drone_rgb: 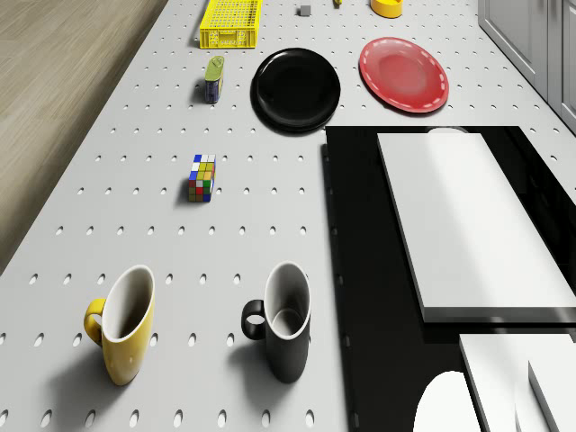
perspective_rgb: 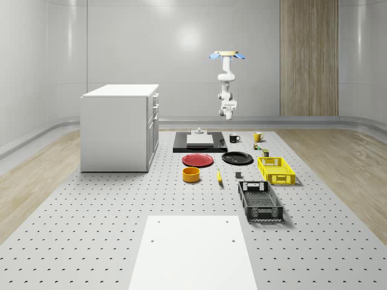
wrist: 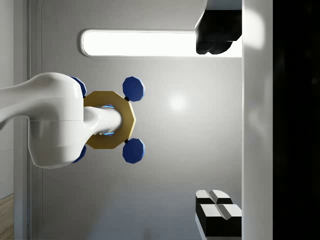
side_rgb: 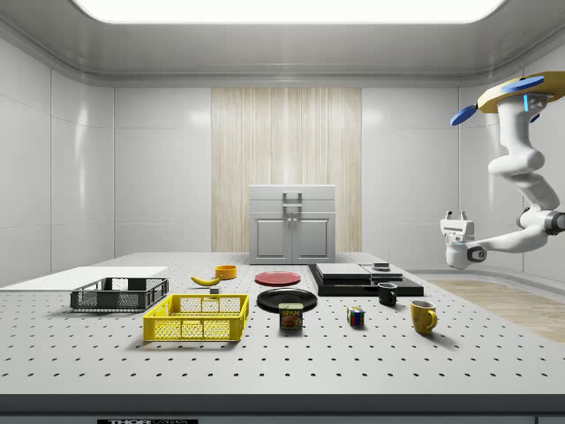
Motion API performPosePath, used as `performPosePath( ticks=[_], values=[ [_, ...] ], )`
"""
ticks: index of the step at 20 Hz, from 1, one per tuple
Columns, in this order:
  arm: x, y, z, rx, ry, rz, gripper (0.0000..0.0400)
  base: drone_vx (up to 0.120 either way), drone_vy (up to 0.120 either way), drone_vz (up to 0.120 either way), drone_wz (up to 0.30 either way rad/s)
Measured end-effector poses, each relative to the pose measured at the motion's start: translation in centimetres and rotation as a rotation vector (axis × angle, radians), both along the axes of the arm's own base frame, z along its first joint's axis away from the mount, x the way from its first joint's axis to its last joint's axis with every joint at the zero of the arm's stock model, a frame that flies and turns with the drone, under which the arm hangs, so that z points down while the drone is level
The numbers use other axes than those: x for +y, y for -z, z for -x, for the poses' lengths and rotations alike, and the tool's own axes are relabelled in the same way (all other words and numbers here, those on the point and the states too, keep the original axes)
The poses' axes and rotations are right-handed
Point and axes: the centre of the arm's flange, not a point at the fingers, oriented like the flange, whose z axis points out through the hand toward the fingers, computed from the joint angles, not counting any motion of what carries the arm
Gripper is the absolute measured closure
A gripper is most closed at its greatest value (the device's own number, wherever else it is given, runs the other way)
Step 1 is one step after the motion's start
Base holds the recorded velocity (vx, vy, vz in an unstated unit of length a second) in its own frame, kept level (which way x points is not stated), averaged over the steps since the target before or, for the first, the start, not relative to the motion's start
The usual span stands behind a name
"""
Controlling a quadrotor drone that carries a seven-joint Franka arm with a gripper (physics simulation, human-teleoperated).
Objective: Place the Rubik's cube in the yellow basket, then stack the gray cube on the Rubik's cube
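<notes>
The drone (side_rgb: 516,93) hovers high beyond the table's far edge. Its white two-finger gripper (side_rgb: 457,217) points upward, fingers spread and empty. The multicoloured Rubik's cube (side_rgb: 355,317) rests on the perforated grey table (side_rgb: 371,371) (well below the gripper), apart from the yellow mesh basket (side_rgb: 196,319).

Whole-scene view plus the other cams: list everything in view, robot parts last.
Rubik's cube: 1, multicolour, on the table between the mugs and the can
yellow basket: 1, yellow, table edge
gray cube: 1, gray, beside the yellow basket
black basket: 1, black, next to the yellow basket
black plate: 1, black, beside the red plate
red plate: 1, red
bowl: 1, yellow-orange
banana: 1, yellow
can: 1, near the black plate
mugs: 2, black and yellow
slab: 1, black, bears a white block
cabinet: 1, white
drone: hovers high above the mugs' end of the table
arm: white, hangs below
pincer: open, in the air
</notes>
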Motion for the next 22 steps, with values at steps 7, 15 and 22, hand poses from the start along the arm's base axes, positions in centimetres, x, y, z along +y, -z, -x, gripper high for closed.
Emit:
performPosePath(
  ticks=[7, 15, 22],
  values=[
    [0.01, -0.10, 0.04, -0.005, 0.000, 0.000, 0.0000, 0.000, 0.000, 0.000, 0.000],
    [0.02, -0.12, 0.10, -0.011, 0.000, 0.002, 0.0000, 0.000, 0.000, 0.000, 0.000],
    [0.08, -0.12, 0.15, -0.017, 0.000, 0.008, 0.0000, 0.000, 0.000, 0.000, 0.000]
  ],
)
